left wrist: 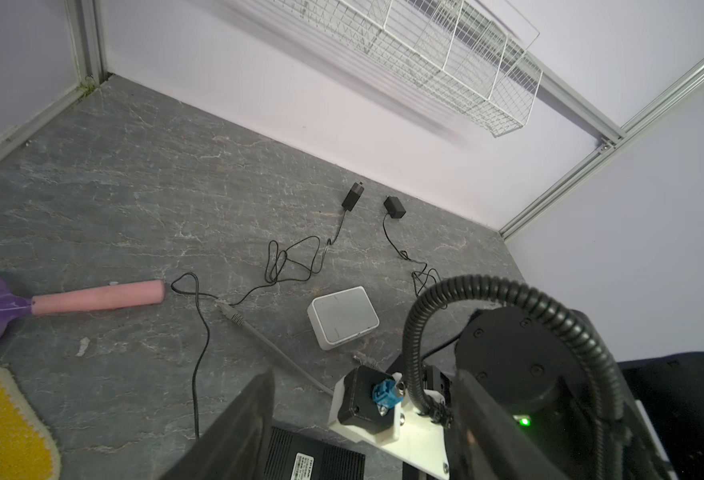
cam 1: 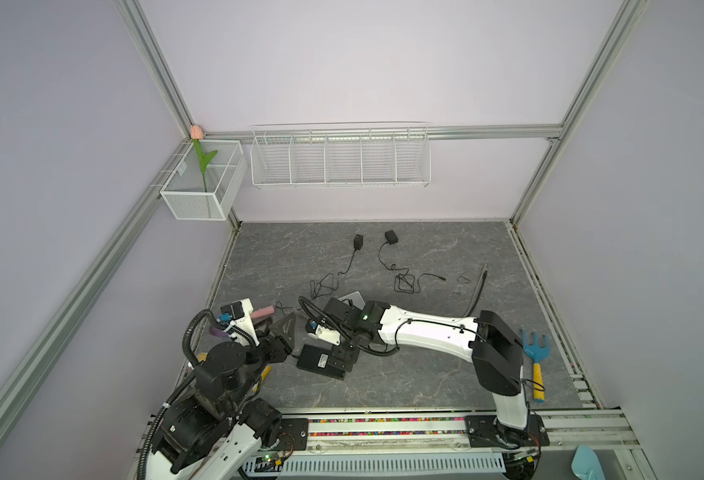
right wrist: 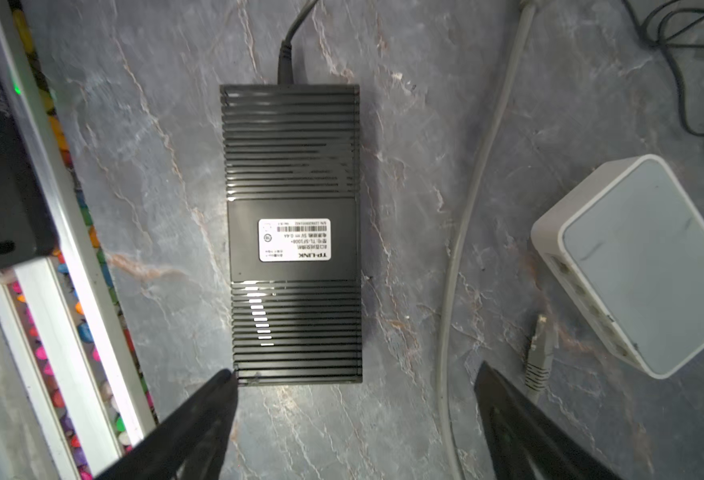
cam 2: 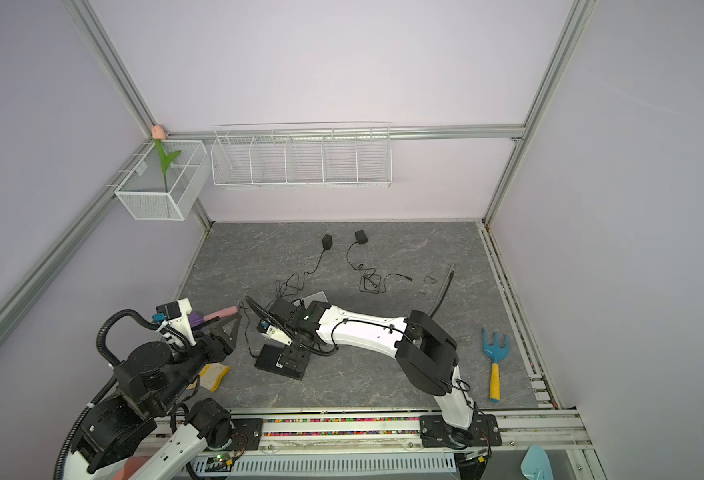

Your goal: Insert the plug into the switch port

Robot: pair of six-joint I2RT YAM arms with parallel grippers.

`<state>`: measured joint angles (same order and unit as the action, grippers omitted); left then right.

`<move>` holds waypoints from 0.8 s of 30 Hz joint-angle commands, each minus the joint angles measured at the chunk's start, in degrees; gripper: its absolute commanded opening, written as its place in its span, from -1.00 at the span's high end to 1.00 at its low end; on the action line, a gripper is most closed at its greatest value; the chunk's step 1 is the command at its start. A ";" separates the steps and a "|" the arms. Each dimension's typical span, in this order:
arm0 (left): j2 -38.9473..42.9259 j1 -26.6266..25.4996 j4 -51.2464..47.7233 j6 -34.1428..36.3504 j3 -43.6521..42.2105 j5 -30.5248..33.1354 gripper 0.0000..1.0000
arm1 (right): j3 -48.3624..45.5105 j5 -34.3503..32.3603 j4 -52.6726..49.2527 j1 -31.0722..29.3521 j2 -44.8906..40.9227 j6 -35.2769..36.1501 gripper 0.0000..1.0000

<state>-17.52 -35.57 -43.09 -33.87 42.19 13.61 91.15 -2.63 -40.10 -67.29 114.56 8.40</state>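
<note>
The black switch (right wrist: pixel 294 232) lies just ahead of the right gripper (right wrist: pixel 354 371), whose jaws are wide and empty, so it should sidestep along the grey cable (right wrist: pixel 466 208) to the plug (right wrist: pixel 539 353) just beside one fingertip and pinch it squarely, level.

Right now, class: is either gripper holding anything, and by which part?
Nothing is held. The right gripper stands open above the black switch; the left gripper is open and empty too.
</note>
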 commanded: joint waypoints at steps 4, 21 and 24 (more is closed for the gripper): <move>-2.12 0.15 4.89 -3.37 -6.60 -2.97 -0.38 | 2.00 1.23 -1.26 -1.53 4.38 1.80 -0.90; -5.25 0.65 8.82 -4.19 -7.79 -1.34 -0.39 | 0.02 -14.64 3.82 0.22 9.10 -0.87 -0.84; -5.58 0.63 8.21 -3.70 -7.22 -1.08 -0.39 | 1.72 -15.39 3.39 2.15 9.89 -0.66 -0.83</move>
<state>-23.16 -35.14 -36.05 -37.45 34.44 11.97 91.94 -14.76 -36.73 -66.85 122.69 7.70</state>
